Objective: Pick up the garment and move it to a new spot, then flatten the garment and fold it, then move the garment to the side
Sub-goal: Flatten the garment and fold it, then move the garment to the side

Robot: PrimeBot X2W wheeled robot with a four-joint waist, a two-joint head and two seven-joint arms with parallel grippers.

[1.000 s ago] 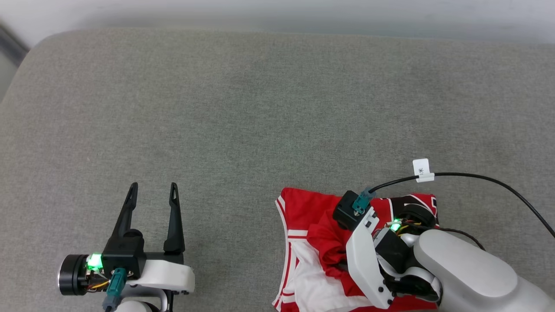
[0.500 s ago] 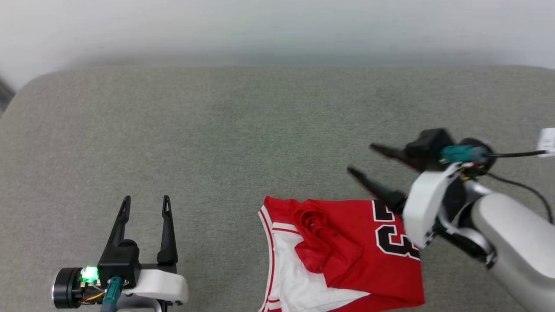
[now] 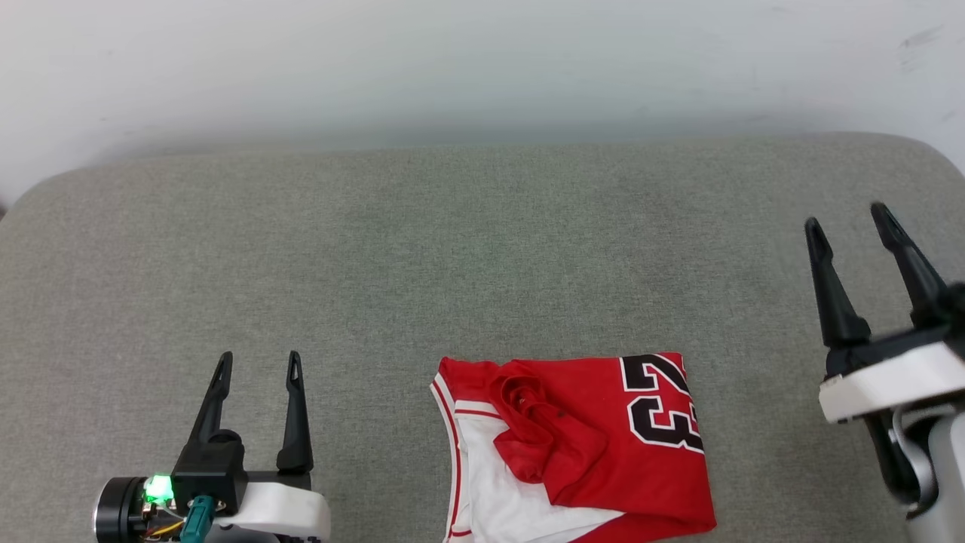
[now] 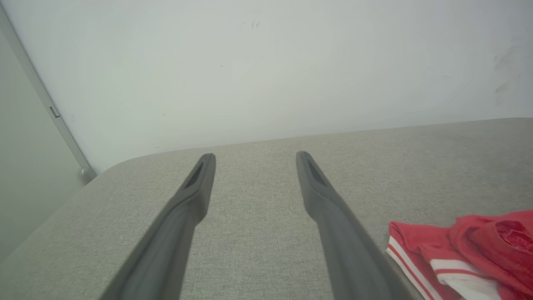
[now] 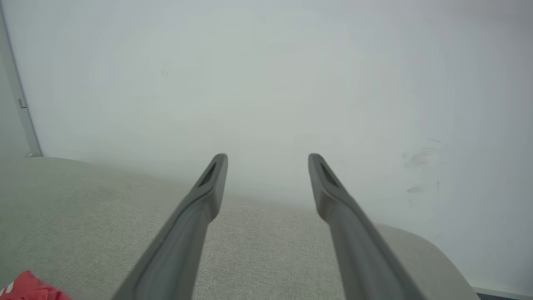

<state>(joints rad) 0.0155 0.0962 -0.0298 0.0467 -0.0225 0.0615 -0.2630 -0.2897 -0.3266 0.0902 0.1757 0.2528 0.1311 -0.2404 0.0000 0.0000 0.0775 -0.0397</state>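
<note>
A: Where do we find the garment (image 3: 603, 430)?
B: Folded on the grey fabric table (image 3: 452, 249), between left tool (image 3: 260, 356) and right tool (image 3: 845, 215); both gape wide, clear of it.
A: Beyond?
B: We note a pale wall (image 3: 452, 68).

The red and white jersey-cloth garment (image 3: 603, 422) looks soft and matt against the grey, coarse-woven fabric pad (image 3: 452, 249) under it, while my left gripper (image 3: 260, 356) and right gripper (image 3: 845, 215) carry long dark fingers of smooth, matt plastic.
</note>
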